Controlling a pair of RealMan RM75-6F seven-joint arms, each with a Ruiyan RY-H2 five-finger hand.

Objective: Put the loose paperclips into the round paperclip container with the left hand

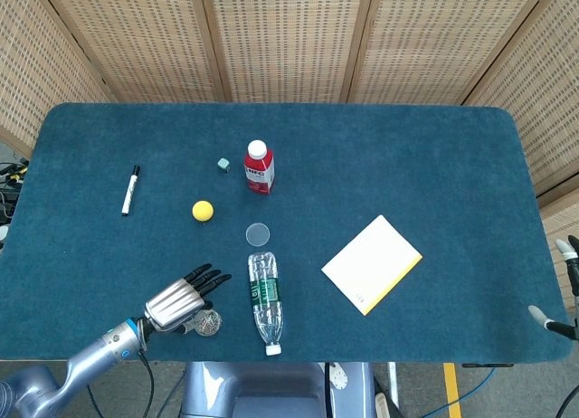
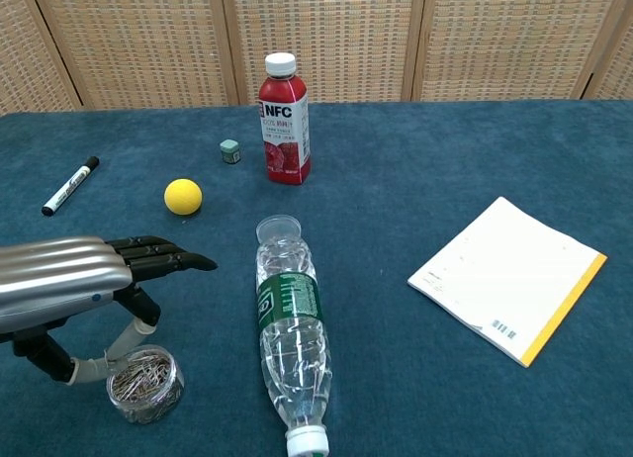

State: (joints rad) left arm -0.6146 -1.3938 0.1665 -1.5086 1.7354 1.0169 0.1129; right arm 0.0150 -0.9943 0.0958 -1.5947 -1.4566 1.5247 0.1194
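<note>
Table (image 1: 434, 137) covered in blue cloth, items scattered well apart.

Notepad (image 2: 506, 276) lies flat on the right, out of the working area.

Water bottle (image 2: 291, 334) on its side, cap toward the robot, just right of the container; a close neighbour the fingers could knock.

Left hand (image 2: 69, 284) hovers low over the container (image 2: 144, 383), other fingers straight, thumb and index finger reaching down beside the rim. Whether a clip sits at the thumb tip I cannot tell. Placement suits a drop into the jar.

Juice bottle (image 2: 284, 120) upright at the back.

Ball (image 2: 182, 196), marker (image 2: 69, 186), clear lid (image 1: 258, 234), small cube (image 2: 229, 150) lie beyond.

Paperclips (image 2: 140, 379): heaped inside the container; none seen loose on the table.
</note>
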